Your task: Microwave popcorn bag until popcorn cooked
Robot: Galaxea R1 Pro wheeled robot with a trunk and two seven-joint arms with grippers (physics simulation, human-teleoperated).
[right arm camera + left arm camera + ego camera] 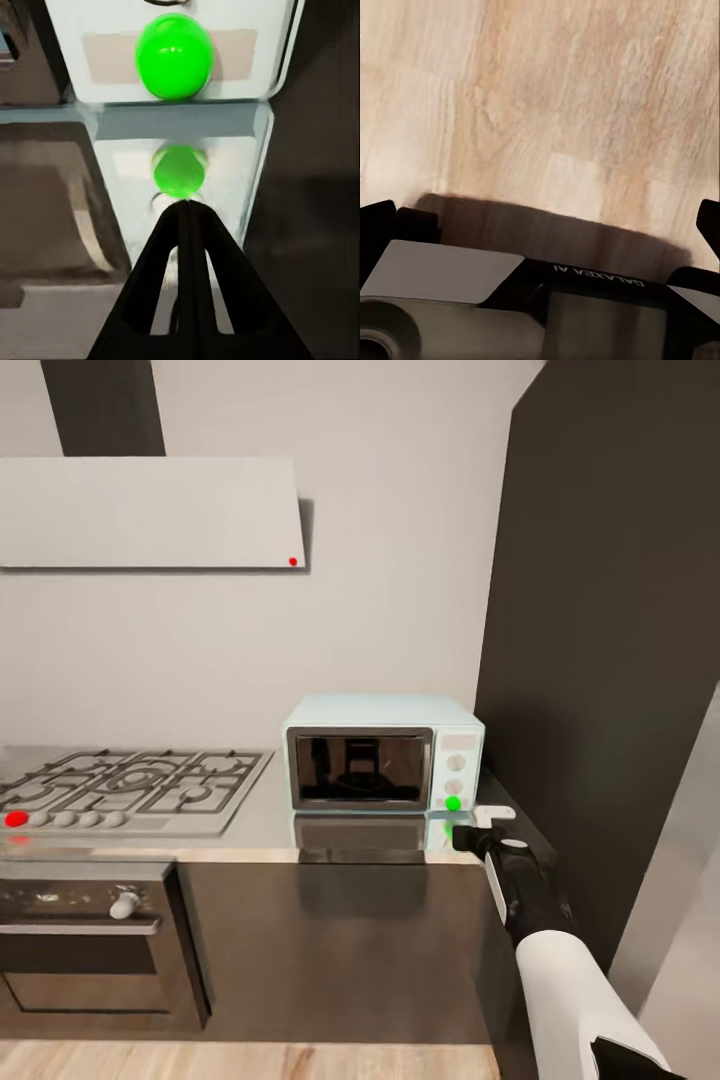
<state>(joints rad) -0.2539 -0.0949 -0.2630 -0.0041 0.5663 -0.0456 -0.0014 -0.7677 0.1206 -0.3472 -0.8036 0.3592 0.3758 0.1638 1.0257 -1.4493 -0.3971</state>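
The pale blue microwave (383,752) stands on the grey countertop (262,822) with its dark glass door shut and its round light (453,803) glowing green. My right gripper (466,838) hovers just in front of and below that light, fingers pressed together and holding nothing. In the right wrist view the shut fingertips (187,211) point at the green light (174,56) and its reflection on the counter. The left gripper (546,217) hangs open over the wood floor (570,97). The popcorn bag is out of view; nothing can be made out through the dark glass.
A gas hob (130,785) with a red knob lies left of the microwave, a black oven (90,940) below it and a white slanted hood (150,510) above. A tall dark cabinet (610,660) rises close on the right of the microwave and my right arm.
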